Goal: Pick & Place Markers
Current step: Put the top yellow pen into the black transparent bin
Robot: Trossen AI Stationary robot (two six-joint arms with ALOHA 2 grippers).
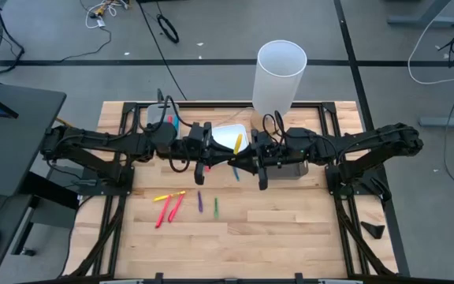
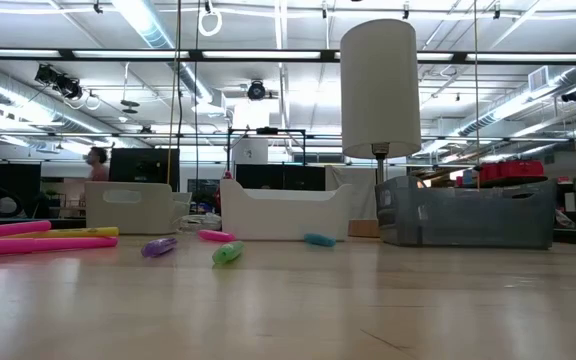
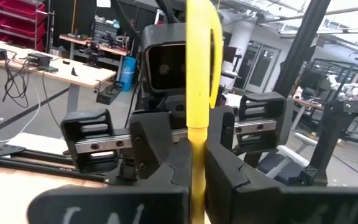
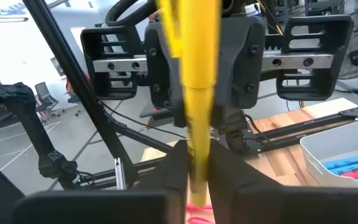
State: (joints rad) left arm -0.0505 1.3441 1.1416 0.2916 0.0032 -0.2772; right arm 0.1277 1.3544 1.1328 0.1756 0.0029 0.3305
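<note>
A yellow marker (image 1: 238, 143) stands upright in the air over the white tray (image 1: 225, 131), at the middle of the table. My left gripper (image 1: 219, 151) and my right gripper (image 1: 252, 155) meet there, level and facing each other, both shut on it. Other markers lie flat on the wood nearer the front: pink (image 1: 164, 210), yellow (image 1: 170, 195), purple (image 1: 199, 201), green (image 1: 216, 207) and blue (image 1: 236, 170). The low view shows these lying markers (image 2: 228, 252) but neither gripper. My left gripper pinches the yellow marker's thinner barrel (image 3: 195, 163), just below the wider cap, between its two fingers (image 3: 171, 177). The fingers come level from the table's left and lie across the marker. The marker stands upright, clear of the table. My right gripper pinches the same marker's barrel (image 4: 196, 146) between its two fingers (image 4: 227, 174), coming level from the table's right and lying across it. The wider cap part (image 4: 188, 43) rises above the fingers. The marker is clear of the tray and the table.
A tall white cylinder (image 1: 279, 72) stands at the far edge. A grey tray (image 1: 294, 168) sits under my right arm, and another tray (image 1: 162, 118) with markers lies at the far left. Bare wood stretches along the front of the table (image 1: 290, 237).
</note>
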